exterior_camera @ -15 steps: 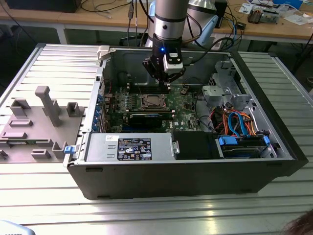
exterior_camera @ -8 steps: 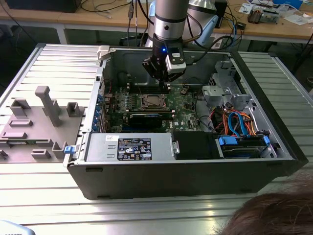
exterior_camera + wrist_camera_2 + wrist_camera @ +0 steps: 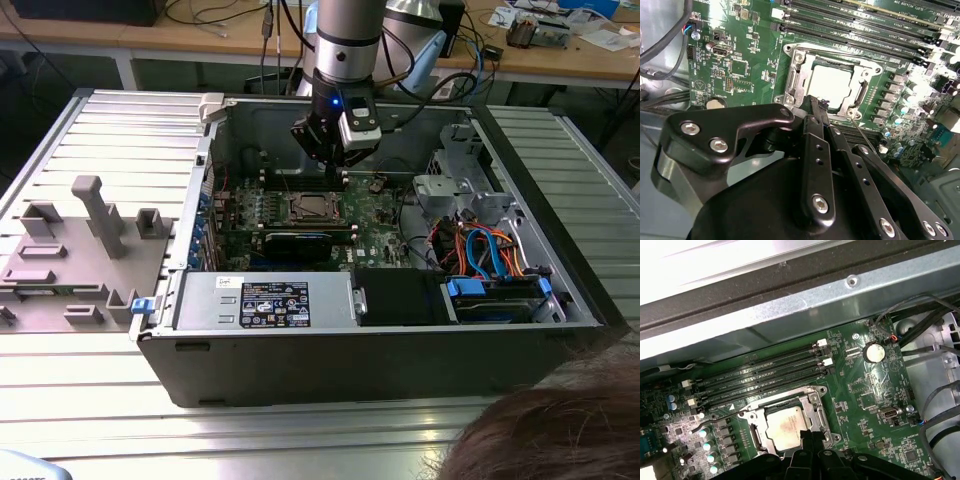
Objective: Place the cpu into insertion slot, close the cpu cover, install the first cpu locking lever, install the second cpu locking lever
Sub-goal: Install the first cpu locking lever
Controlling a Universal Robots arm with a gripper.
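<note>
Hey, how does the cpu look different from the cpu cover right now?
The cpu is a solid pale square with a smudged top; the cover is an open, shinier frame. The cpu sits in the middle; the cover lies around it. Both lie flat and look metallic.

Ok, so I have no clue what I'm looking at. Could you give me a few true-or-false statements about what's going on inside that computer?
1. The cpu lies in the socket of the green motherboard. True.
2. The hand holds the cpu up in the air. False: the hand is close by the socket's edge, and the cpu lies down in the board.
3. The cpu cover lies flat as a frame around the cpu. True.
4. The computer case is closed up. False: its side is open, with the board and cables on show.
5. A grey holder with upright pegs stands at the exterior view's left of the case. True.
</note>
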